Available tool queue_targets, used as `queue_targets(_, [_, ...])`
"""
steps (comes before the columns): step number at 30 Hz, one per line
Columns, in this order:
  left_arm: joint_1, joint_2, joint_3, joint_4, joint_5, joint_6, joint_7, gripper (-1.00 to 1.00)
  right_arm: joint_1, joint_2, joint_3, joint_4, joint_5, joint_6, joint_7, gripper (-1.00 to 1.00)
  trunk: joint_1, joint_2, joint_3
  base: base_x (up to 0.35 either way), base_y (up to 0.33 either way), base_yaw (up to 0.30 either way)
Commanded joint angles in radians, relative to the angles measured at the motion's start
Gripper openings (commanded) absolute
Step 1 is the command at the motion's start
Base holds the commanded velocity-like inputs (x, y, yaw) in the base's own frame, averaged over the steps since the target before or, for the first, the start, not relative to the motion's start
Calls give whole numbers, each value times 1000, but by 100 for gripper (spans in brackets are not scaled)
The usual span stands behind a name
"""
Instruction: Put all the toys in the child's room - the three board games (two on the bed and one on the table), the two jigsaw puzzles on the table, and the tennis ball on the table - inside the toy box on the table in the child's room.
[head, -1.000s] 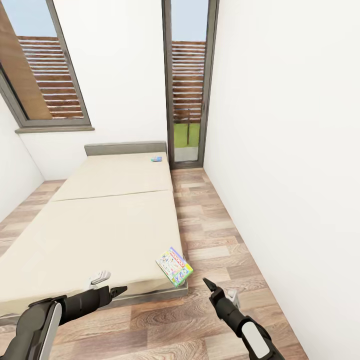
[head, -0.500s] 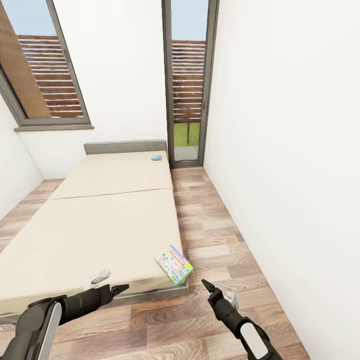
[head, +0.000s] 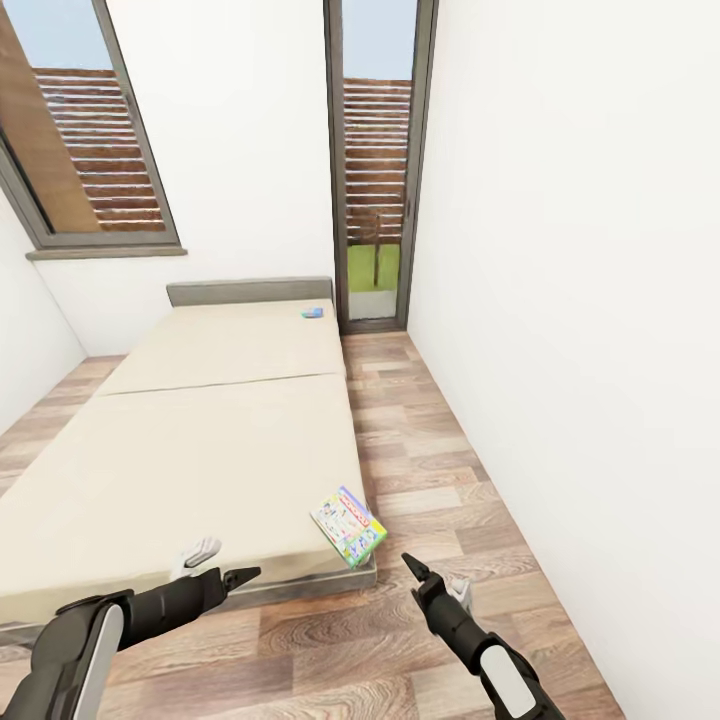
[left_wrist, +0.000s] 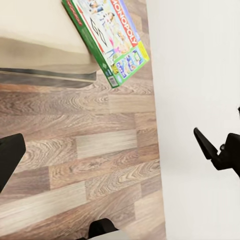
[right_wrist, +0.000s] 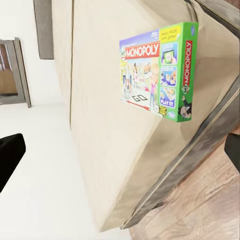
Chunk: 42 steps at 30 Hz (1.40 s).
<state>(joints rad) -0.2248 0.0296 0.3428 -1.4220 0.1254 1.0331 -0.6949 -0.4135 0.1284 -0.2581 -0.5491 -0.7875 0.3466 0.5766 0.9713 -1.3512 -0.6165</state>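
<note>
Bed (head: 200, 440) ahead. Green board game (head: 348, 526) overhangs its near right corner; blue one (head: 313, 313) by the headboard. Right gripper (head: 432, 580) spread, empty; left gripper (head: 215, 568) also parted. Pinch the overhanging edge, don't push it off.

- Wood-plank floor (head: 420, 440): brown boards with mixed light and dark grain ran along the wall to the glazed door and showed bare in the near foreground.
- White wall (head: 580, 300): plain and unmarked.
- Narrow glazed door (head: 375, 170): tall, dark grey frame, in the far corner; slatted wooden fencing, green grass and sky were seen through it.
- Large window (head: 85, 140): grey frame with a grey sill beneath; wooden slats and blue sky were seen outside.
</note>
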Motion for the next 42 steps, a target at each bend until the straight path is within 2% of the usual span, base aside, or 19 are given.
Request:
queue_targets(1, [-1,0,1,0,7,8,1,100,-1,1,-6,0,-6,10,10,100,4,-8,-4,0,0,0])
queue_targets(5, [-1,-1,0,6,10,10,1,100,-1,2,-3,0,-6,12,30,100,19,-36,-17,0,0,0])
queue_targets(11, [-1,0,-1,42,28,12,0,100,-1,2,34,-1,-9,10,32,100,42,-78,-35,0,0,0])
queue_targets(16, [-1,1,-2,64,35,12,0,100,-1,2,47,-1,-13,6,32,100,61,-113,-51,0,0,0])
queue_targets(42, [-1,8,4,75,44,14,0,100,-2,-11,42,-5,-7,3,38,100,161,-295,-133,0,0,0])
